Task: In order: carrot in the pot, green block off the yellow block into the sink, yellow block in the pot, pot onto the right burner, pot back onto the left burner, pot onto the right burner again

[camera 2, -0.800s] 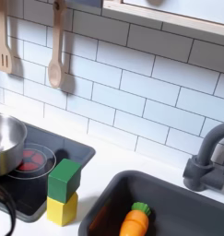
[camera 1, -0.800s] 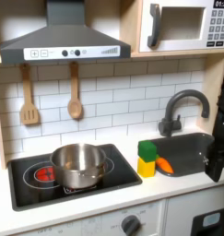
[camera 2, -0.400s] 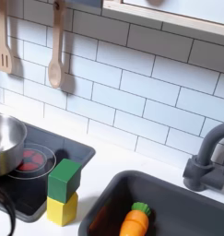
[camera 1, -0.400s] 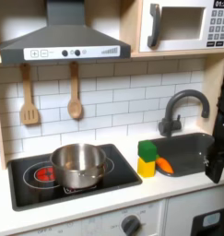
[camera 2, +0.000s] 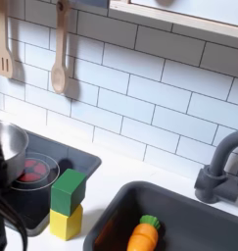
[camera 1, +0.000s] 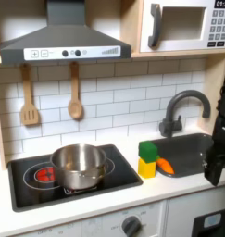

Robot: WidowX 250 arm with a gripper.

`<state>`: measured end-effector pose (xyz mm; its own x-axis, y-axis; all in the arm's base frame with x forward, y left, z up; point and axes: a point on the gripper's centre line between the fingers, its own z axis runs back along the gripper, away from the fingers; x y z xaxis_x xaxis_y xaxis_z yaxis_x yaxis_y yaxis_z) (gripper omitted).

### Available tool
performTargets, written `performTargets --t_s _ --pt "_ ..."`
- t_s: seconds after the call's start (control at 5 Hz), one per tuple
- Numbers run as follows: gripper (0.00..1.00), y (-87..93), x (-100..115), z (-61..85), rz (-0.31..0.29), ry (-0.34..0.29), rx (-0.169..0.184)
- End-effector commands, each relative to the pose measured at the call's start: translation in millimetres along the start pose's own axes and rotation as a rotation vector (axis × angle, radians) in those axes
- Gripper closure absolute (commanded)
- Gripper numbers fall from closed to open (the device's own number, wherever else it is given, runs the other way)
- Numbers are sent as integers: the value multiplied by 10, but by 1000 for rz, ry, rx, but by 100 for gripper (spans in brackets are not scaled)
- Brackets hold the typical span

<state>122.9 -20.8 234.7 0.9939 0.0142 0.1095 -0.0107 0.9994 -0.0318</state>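
Observation:
The steel pot (camera 1: 80,165) stands between the two burners of the black stove (camera 1: 123,176); its rim also shows in the second exterior view (camera 2: 5,149). The green block (camera 1: 148,150) (camera 2: 68,191) sits on top of the yellow block (camera 1: 147,168) (camera 2: 65,223) on the counter between stove and sink. The orange carrot (camera 1: 165,166) (camera 2: 142,235) lies in the dark sink (camera 1: 193,153), near its left wall. My gripper (camera 1: 218,163) is a dark shape at the first exterior view's right edge, over the sink's right side and apart from everything. Its fingers are not distinguishable.
A dark faucet (camera 1: 183,106) (camera 2: 223,167) rises behind the sink. Two wooden utensils (camera 1: 75,97) hang on the tiled wall above the stove. Black cable-like loops (camera 2: 3,221) cross the second exterior view's bottom left corner.
The blocks, carrot and pot have not moved. The dark shape at the second exterior view's bottom left corner has grown slightly.

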Motion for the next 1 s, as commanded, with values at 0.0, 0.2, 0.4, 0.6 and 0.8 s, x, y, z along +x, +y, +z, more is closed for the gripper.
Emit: performTargets --t_s 0.0,0.2,0.4,0.6,0.8 --pt "0 -4 58 -99 19 -18 -1" --pt "0 5 128 -177 28 -23 -13" --pt "0 -8 271 -232 23 -46 -26" --pt "0 -34 451 -281 33 -64 -34" --pt "0 -78 613 -389 33 -58 -39"
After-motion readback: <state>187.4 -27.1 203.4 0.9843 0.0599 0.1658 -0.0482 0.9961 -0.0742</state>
